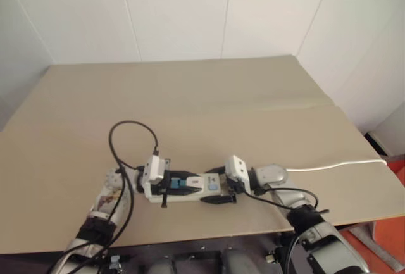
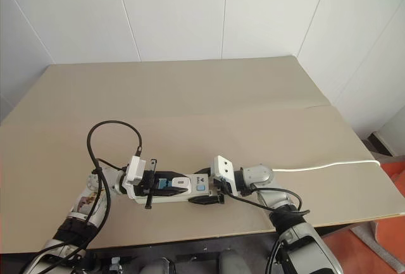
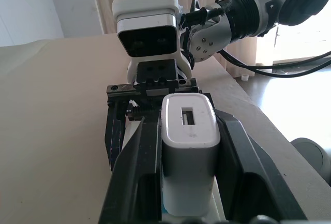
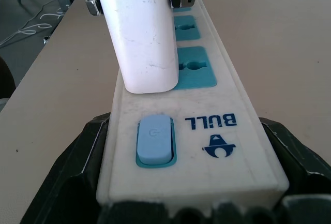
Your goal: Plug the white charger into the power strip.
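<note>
The power strip, a white bar with blue socket faces and a blue switch, lies on the table's front part, level between both arms. My right gripper is shut on its switch end, a black finger on each side. The white charger stands upright between my left gripper's black fingers, which are shut on it. Its base rests on the strip right behind the switch, beside a blue socket face. Its prongs are hidden.
The strip's thin white cable trails right over the tan table and off its right edge. A black cable loop rises from my left arm. White walls close the back and right; the table's front edge is close below the grippers.
</note>
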Motion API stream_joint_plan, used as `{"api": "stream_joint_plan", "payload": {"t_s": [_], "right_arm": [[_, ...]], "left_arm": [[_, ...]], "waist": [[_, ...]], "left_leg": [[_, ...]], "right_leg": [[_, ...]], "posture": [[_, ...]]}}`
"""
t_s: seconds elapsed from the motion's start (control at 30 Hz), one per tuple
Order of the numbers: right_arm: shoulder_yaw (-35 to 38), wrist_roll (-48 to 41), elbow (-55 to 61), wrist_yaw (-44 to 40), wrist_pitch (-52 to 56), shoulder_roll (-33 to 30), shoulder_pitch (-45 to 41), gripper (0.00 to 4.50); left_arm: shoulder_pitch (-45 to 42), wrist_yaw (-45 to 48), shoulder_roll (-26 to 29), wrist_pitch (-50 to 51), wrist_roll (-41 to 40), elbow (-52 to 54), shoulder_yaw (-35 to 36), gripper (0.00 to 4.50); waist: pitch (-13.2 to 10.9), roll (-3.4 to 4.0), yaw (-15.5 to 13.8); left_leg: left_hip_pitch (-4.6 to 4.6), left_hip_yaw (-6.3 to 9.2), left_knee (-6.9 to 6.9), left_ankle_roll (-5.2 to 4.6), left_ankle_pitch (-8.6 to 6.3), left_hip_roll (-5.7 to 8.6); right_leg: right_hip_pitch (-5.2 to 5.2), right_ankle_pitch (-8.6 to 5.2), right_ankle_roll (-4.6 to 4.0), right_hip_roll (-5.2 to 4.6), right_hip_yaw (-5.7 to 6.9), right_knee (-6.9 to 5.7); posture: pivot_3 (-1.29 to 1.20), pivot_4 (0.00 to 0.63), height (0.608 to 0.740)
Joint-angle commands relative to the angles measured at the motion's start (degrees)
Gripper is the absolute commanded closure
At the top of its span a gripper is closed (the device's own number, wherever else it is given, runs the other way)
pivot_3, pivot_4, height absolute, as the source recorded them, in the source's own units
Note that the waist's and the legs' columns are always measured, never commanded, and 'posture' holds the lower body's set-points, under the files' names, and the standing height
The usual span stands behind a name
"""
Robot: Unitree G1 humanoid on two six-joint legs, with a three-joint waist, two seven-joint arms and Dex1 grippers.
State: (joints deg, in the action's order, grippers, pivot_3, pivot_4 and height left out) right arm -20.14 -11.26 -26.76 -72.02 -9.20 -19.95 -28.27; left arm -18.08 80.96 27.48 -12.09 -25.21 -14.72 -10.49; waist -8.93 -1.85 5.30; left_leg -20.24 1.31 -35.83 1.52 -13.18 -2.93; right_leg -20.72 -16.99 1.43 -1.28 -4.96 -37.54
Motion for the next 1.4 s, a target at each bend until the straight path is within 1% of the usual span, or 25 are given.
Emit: {"api": "stream_joint_plan", "payload": {"t_s": [0.03,0.13,0.23,0.3,0.33,0.43,0.5,0.6,0.73,0.83,0.9,0.93,1.0,1.07,1.13,1.2,1.3,1.33,1.4], "right_arm": [[0.2,3.2,-3.9,0.3,2.4,-3.0,2.5,1.04],[0.3,3.2,-4.1,0.3,2.5,-3.0,2.4,1.04],[0.3,3.2,-4.4,0.5,2.4,-2.9,2.1,1.04],[0.3,3.3,-4.6,0.8,2.4,-2.6,2.0,1.04],[0.4,3.3,-4.7,1.0,2.4,-2.5,1.9,1.04],[0.3,3.3,-4.6,1.1,2.4,-2.1,1.9,1.04],[0.3,3.4,-4.7,1.0,2.3,-1.9,1.9,1.04],[0.2,3.6,-4.8,0.9,2.1,-1.8,1.9,1.04],[0.2,3.7,-4.9,0.7,2.0,-1.7,1.9,1.04],[0.4,3.7,-5.0,0.7,1.8,-1.9,1.9,1.04],[0.9,3.2,-4.1,0.5,2.3,-2.3,2.1,0.31],[1.3,2.7,-3.1,0.1,2.8,-2.8,2.3,0.07],[2.3,2.2,-0.7,0.2,2.9,-4.1,3.1,0.03],[4.7,0.1,3.7,0.1,4.3,-6.6,4.6,0.03],[8.0,-2.3,9.7,0.2,6.0,-10.5,7.6,0.03],[12.0,-4.9,16.3,0.9,7.7,-14.4,11.9,0.03],[18.4,-8.8,25.6,2.2,10.3,-19.6,18.8,0.03],[21.1,-10.3,28.3,2.6,11.2,-21.3,21.2,0.03],[26.8,-12.8,32.6,4.1,13.4,-24.1,25.5,0.03]], "left_arm": [[3.0,-2.0,5.0,5.6,5.9,-3.8,-0.5,3.49],[3.4,-4.2,6.5,10.2,6.3,-1.0,-1.3,3.49],[3.4,-4.3,7.4,10.7,6.0,0.1,-1.8,3.49],[3.1,-4.0,7.9,11.5,5.1,0.7,-1.7,2.76],[2.9,-3.8,8.1,11.9,4.8,0.9,-1.7,2.55],[3.0,-3.0,8.4,12.3,3.8,2.5,-0.9,1.59],[2.9,-3.2,7.8,13.0,2.7,3.3,0.4,0.99],[2.5,-2.6,8.1,14.1,1.5,4.5,2.3,0.03],[1.1,-1.4,10.2,17.1,-1.5,7.3,5.9,0.01],[-1.9,0.6,13.3,20.1,-4.0,8.7,8.8,0.01],[-4.0,2.2,15.4,22.2,-5.8,9.3,10.4,0.00],[-4.7,2.4,16.1,22.9,-6.5,9.6,11.1,0.00],[-5.5,2.6,16.8,23.3,-7.0,10.1,12.3,0.00],[-5.6,2.8,17.4,23.3,-7.7,10.6,14.0,0.00],[-4.6,3.1,18.5,24.0,-8.7,11.3,16.0,0.00],[-2.9,2.9,19.7,24.2,-8.9,12.0,17.8,0.00],[0.4,1.8,21.1,24.1,-8.9,13.3,20.7,0.00],[1.5,1.2,21.5,24.1,-8.9,13.8,21.9,0.00],[4.0,-0.9,22.4,24.5,-8.2,14.8,24.3,0.00]], "waist": [[0.0,0.00,0.0],[0.0,0.00,0.0],[0.1,0.00,0.0],[0.0,0.01,0.1],[0.0,0.03,0.1],[0.2,0.22,-0.5],[0.2,0.22,-1.2],[0.2,0.17,-1.4],[0.2,0.06,-1.3],[0.0,-0.21,-1.3],[0.0,-0.28,-1.4],[0.0,-0.29,-1.4],[0.0,-0.26,-1.5],[-0.1,-0.13,-1.9],[-0.1,-0.05,-2.8],[-0.2,0.02,-3.8],[-0.2,0.11,-4.8],[-0.3,0.14,-5.0],[-0.5,0.31,-5.0]], "left_leg": [[0.00,0.00,0.00,0.00,0.00,0.00],[0.00,0.01,0.01,0.00,0.00,0.00],[0.00,0.01,0.01,0.00,0.00,0.00],[0.01,0.01,0.01,0.00,0.00,0.00],[0.01,0.00,0.01,0.00,0.00,0.00],[0.08,0.00,0.01,0.00,0.00,0.05],[0.09,-0.05,-0.04,0.00,0.00,0.09],[0.06,-0.06,-0.08,0.00,0.00,0.09],[-0.02,-0.07,-0.08,0.00,0.00,0.07],[-0.07,-0.09,-0.06,0.00,0.00,0.05],[-0.11,-0.07,-0.07,0.00,0.00,0.05],[-0.12,-0.08,-0.07,0.00,0.00,0.06],[-0.18,-0.10,-0.07,0.00,0.00,0.09],[-0.32,-0.12,-0.06,0.00,0.00,0.11],[-0.89,-0.10,-0.18,0.00,0.00,0.16],[-1.97,-0.04,-0.47,0.00,0.01,0.21],[-2.92,0.00,-0.80,0.01,-0.04,0.24],[-3.11,0.05,-0.85,0.00,-0.05,0.25],[-3.16,0.04,-0.87,-0.03,-0.11,0.26]], "right_leg": [[0.00,0.00,0.00,0.00,0.00,0.00],[0.01,-0.01,0.00,0.00,-0.01,0.00],[0.01,-0.01,0.00,0.00,-0.01,0.00],[0.01,-0.01,0.00,0.00,-0.01,0.00],[0.00,-0.02,-0.02,0.01,-0.03,-0.01],[-0.03,-0.04,-0.05,-0.06,-0.03,0.01],[-0.02,-0.04,-0.06,-0.14,-0.06,0.02],[-0.19,-0.03,-0.05,-0.13,-0.10,0.01],[-0.28,-0.03,-0.05,-0.11,-0.12,0.00],[-0.39,-0.03,-0.04,-0.05,-0.17,-0.03],[-0.44,-0.02,-0.05,-0.04,-0.15,-0.03],[-0.44,-0.02,-0.05,-0.06,-0.15,-0.02],[-0.44,-0.02,-0.04,-0.11,-0.15,0.06],[-0.47,0.01,0.02,-0.17,-0.13,0.27],[-0.86,0.14,0.13,-0.26,-0.01,0.43],[-1.72,0.44,-0.12,-0.31,0.10,0.40],[-2.50,0.49,-0.11,-0.39,0.22,0.40],[-2.61,0.50,-0.12,-0.41,0.28,0.42],[-2.63,0.50,-0.12,-0.42,0.28,0.45]], "posture": [[0.00,0.150,0.740],[0.00,0.150,0.740],[0.00,0.150,0.740],[0.00,0.150,0.740],[0.00,0.150,0.740],[0.00,0.150,0.740],[0.00,0.150,0.740],[0.00,0.150,0.740],[0.00,0.150,0.740],[0.00,0.150,0.740],[0.00,0.150,0.740],[0.00,0.150,0.740],[0.00,0.150,0.740],[0.00,0.150,0.740],[0.00,0.150,0.740],[0.00,0.150,0.740],[0.00,0.150,0.740],[0.00,0.150,0.740],[0.00,0.150,0.740]]}}
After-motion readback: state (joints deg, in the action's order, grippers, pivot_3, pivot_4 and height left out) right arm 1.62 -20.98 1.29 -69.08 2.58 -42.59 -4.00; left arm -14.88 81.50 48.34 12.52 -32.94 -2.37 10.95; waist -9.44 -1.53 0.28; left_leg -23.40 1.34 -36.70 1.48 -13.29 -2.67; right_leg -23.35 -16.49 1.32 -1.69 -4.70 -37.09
